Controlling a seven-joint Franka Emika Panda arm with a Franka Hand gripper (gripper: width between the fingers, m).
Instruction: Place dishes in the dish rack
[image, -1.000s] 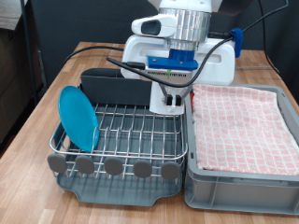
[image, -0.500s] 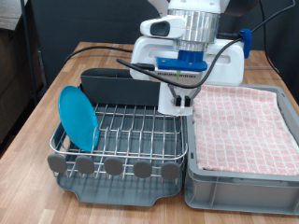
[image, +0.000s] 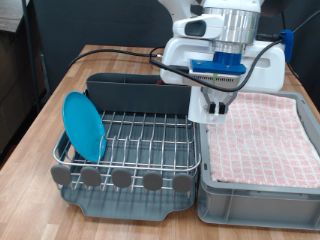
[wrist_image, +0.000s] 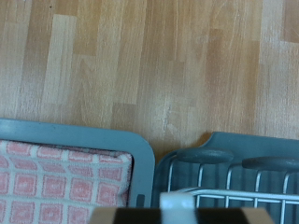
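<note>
The light-blue plate (image: 84, 126) stands on edge in the left side of the dish rack (image: 140, 138), a silver wire grid on a dark grey tray. My gripper (image: 214, 106) hangs low at the rack's back right corner, over the edge of the grey bin. The exterior view shows nothing clearly between its fingers. In the wrist view, the rack's corner (wrist_image: 229, 173) and the bin (wrist_image: 70, 173) lie below, with a small white shape (wrist_image: 177, 199) at the frame edge. The white cup and the wooden spoon are out of view.
The grey bin lined with pink checked cloth (image: 258, 132) stands right of the rack. The grey caddy (image: 135, 94) lines the rack's back. The robot's white base (image: 240, 70) and cables sit behind. Wooden table (image: 45, 110) lies to the left.
My gripper and arm have moved towards the exterior view's right, from the caddy's right end to over the bin's left edge. The plate has not moved.
</note>
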